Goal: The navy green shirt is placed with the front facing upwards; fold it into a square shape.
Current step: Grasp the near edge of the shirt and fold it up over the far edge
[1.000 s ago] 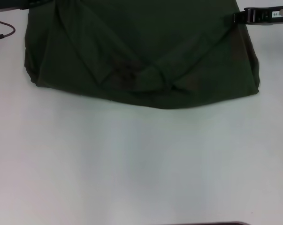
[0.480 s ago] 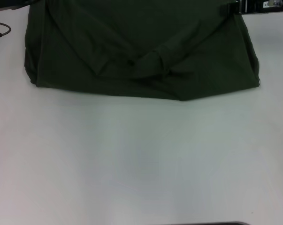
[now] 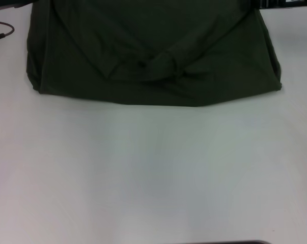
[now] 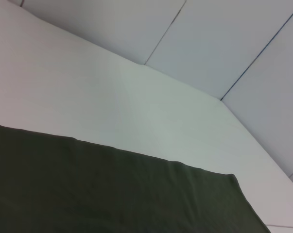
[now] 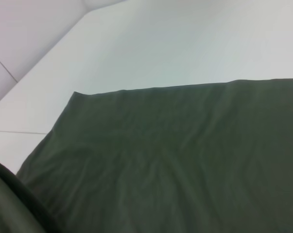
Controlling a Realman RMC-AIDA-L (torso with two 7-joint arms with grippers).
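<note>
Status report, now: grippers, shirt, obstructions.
Right gripper at shirt's far right edge, left unseen. Navy green shirt partly folded on table, plain side up, bunched mid-front. Cable far left, clear of cloth.

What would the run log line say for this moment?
shirt: partly folded, collar bunched near front edge | table: shirt at far side | right end effector: at shirt's far right corner | left: unseen

No lettering, label, brand mark or number can be read in any view. The navy green shirt (image 3: 153,51), filling the upper part of the head view, shows only plain dark fabric; both wrist views show bare cloth against the unmarked white table (image 3: 153,173).
</note>
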